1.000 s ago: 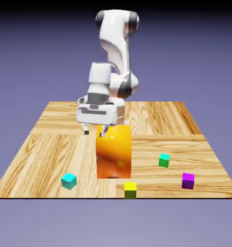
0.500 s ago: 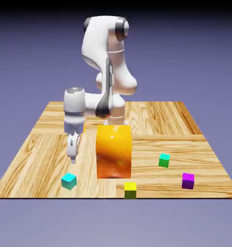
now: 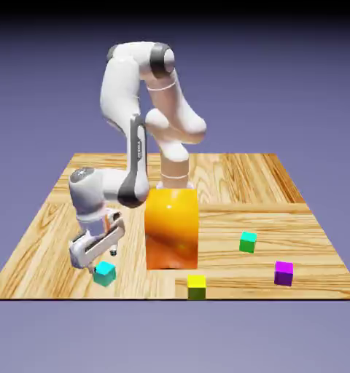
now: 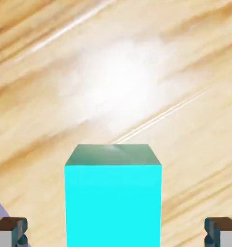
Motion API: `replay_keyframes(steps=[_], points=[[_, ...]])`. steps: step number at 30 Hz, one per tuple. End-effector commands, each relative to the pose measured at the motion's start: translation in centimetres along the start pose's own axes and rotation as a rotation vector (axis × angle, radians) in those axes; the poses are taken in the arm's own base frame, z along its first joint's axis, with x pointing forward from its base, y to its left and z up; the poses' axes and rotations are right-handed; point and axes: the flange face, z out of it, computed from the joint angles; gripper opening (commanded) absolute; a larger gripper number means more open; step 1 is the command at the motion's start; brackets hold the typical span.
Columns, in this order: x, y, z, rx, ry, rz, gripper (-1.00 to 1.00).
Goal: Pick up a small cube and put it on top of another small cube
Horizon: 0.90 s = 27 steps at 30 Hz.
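Nearest the exterior view's left, the gripper [image 3: 99, 259] hangs low over the wooden table [image 3: 54, 218], close to the front edge and not far from the front left corner. Its fingers are spread wide. In the hand view the two grey fingertips [image 4: 9, 230] sit at the bottom corners, well apart, with the small cyan cube [image 4: 113, 195] large between them and clear gaps on both sides; nothing is pinched. In the exterior view the small cyan cube [image 3: 104, 273] rests on the table just below the gripper, near the front edge; whether a fingertip touches it cannot be told from there.

Toward the middle stands the big orange block [image 3: 172, 229], upright, set back from the front edge, with the white arm [image 3: 138, 146] bending down behind it and to its left. In front of it, right at the front edge, lies a yellow cube [image 3: 197, 286]. Farther right a green cube [image 3: 248, 242] sits beside the block but apart from it, and a purple cube [image 3: 284, 273] lies closest to the front right corner.
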Motion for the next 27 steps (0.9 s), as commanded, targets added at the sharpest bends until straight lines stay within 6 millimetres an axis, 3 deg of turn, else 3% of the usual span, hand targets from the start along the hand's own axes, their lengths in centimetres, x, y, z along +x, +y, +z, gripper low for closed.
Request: replay_keyframes(steps=[1,8,9,15,24,26,27], points=[[0.0,0.0,0.5,0.001,0.000,0.000,0.00],[0.3,-0.4,3.0,0.034,0.008,-0.005,0.00],[0.3,-0.4,3.0,0.034,0.008,-0.005,-1.00],[0.1,-0.1,1.1,0.003,0.001,0.000,-1.00],[0.1,0.0,-3.8,0.032,0.007,-0.004,-1.00],[0.1,0.0,-3.9,0.034,0.007,-0.004,-1.00],[-2.2,1.8,-4.8,0.045,0.002,-0.080,-1.00]])
